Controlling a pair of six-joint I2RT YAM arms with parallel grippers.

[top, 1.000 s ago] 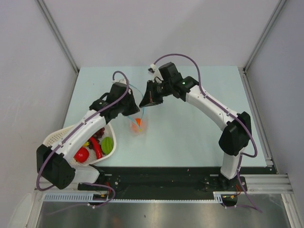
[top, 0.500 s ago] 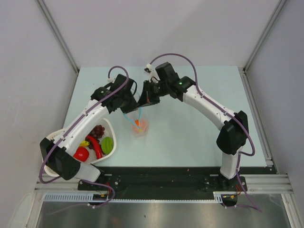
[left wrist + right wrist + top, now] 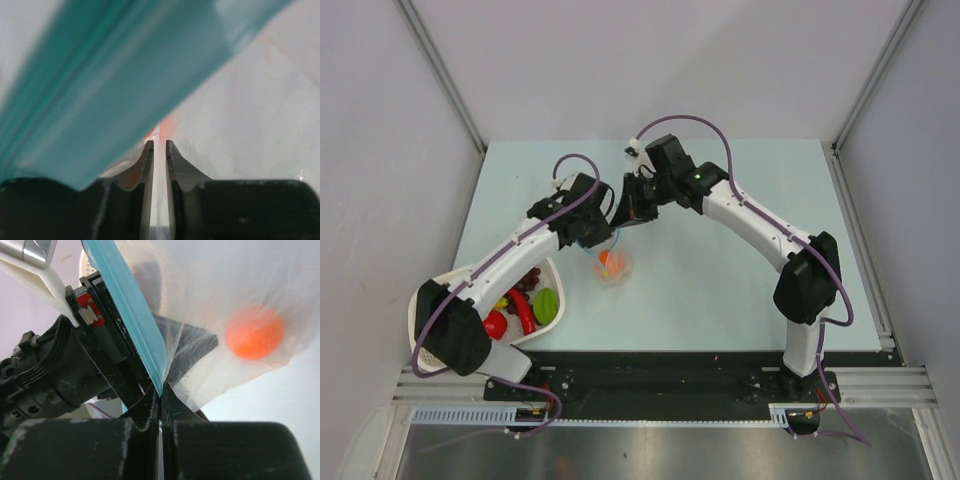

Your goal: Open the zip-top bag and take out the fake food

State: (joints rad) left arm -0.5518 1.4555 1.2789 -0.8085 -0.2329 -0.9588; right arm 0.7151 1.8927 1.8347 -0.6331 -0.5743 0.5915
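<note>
The left arm stretches from its base at the near left corner diagonally over the rim of the white basket (image 3: 428,292), and its wrist bends inward so the left gripper (image 3: 601,230) meets the bag's mouth over the middle of the table (image 3: 740,260). The right arm rises from the near right, folds at the elbow and reaches back across to the left. The right gripper (image 3: 620,222) ends just beside the left one, with the two black heads almost touching.

In the right wrist view the right gripper (image 3: 160,387) is clamped tight on the edge of the zip-top bag (image 3: 200,285), right at the teal zip strip (image 3: 131,315). The left gripper (image 3: 158,144) stands only a narrow slit apart. The strip (image 3: 125,65) crosses close in front of its tips, and it cannot be told whether any film still sits between them.

The bag (image 3: 620,270) hangs below the two grippers with its bottom near the table, and an orange ball (image 3: 254,332) is still inside it. The other fake food lies in the basket: the grape bunch (image 3: 528,278), a red round piece (image 3: 495,325), a green oval (image 3: 547,305) and a yellow piece (image 3: 501,302).

Compared with a second ago, the left wrist has dipped a little and turned, staying close to the right gripper. The left forearm has shifted off part of the basket. The right wrist has edged slightly left, while the bag and ball sit in about the same spot.
</note>
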